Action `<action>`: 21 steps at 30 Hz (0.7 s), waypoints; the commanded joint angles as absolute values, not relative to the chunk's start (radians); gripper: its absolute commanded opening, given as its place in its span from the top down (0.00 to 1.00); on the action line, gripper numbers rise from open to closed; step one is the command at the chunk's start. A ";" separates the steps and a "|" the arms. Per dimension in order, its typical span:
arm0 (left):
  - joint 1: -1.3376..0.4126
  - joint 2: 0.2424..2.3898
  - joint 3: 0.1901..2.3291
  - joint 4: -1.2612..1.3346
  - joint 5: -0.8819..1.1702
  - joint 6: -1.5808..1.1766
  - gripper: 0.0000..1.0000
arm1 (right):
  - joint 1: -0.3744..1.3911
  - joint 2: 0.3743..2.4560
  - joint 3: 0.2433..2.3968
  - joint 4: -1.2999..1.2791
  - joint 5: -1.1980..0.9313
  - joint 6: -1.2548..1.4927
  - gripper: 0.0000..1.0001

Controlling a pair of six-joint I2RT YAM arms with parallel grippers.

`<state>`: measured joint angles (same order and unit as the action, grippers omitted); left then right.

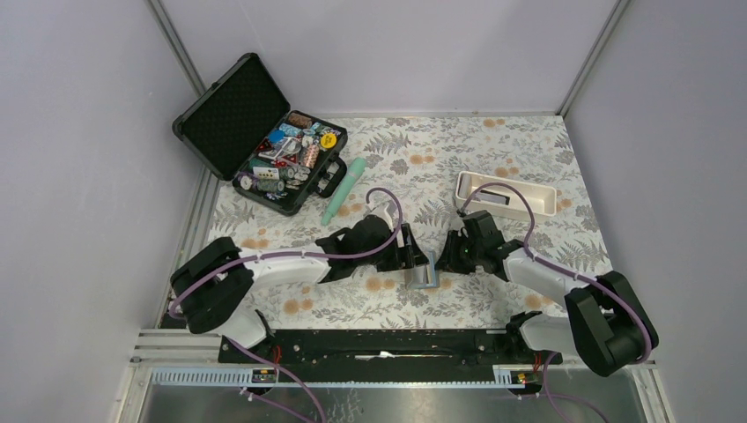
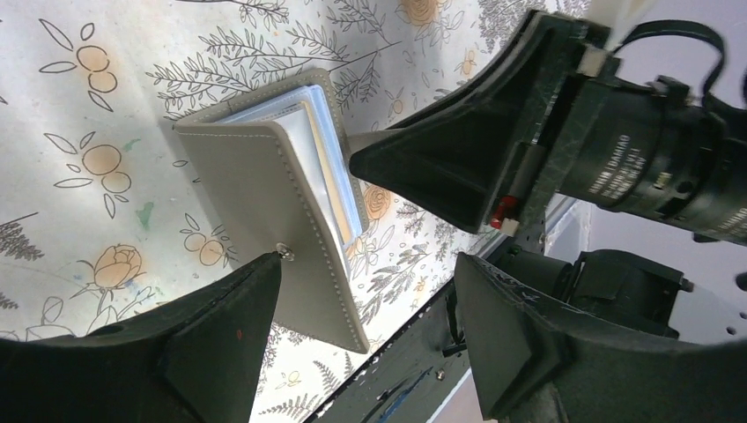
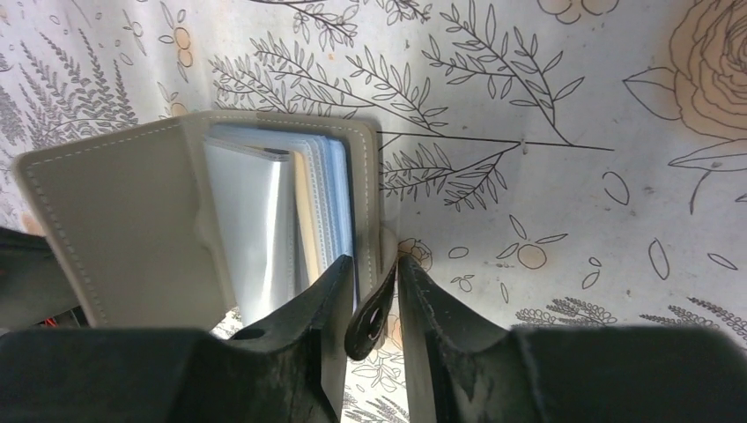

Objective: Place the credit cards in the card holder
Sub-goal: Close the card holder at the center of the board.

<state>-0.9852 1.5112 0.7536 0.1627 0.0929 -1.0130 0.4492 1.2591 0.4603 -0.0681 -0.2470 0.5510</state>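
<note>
Reaching in low from the left, the left gripper (image 1: 411,256) has its fingers spread wide, one fingertip (image 2: 264,273) propping the raised cover of the card holder (image 2: 255,203). The holder stands open on the flowered table (image 1: 528,159) between both arms, apparently to expose its clear pockets. From the right, the right gripper (image 3: 377,264), wrist tipped down, opens around the holder's snap tab (image 3: 368,313), likely releasing it. No credit cards show at the pockets.

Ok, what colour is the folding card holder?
Grey-beige folding card holder, pale edge stitching; clearest in left wrist view.
</note>
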 commanded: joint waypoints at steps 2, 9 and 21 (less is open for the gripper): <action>-0.998 1.567 0.797 0.232 0.091 -1.003 0.25 | 0.456 1.199 0.457 -0.082 -0.202 0.560 0.65; -1.018 1.623 0.845 0.252 0.103 -1.000 0.25 | 0.456 1.193 0.456 -0.089 -0.199 0.564 0.54; -1.029 1.655 0.888 0.262 0.100 -0.991 0.26 | 0.456 1.157 0.435 -0.090 -0.179 0.596 0.30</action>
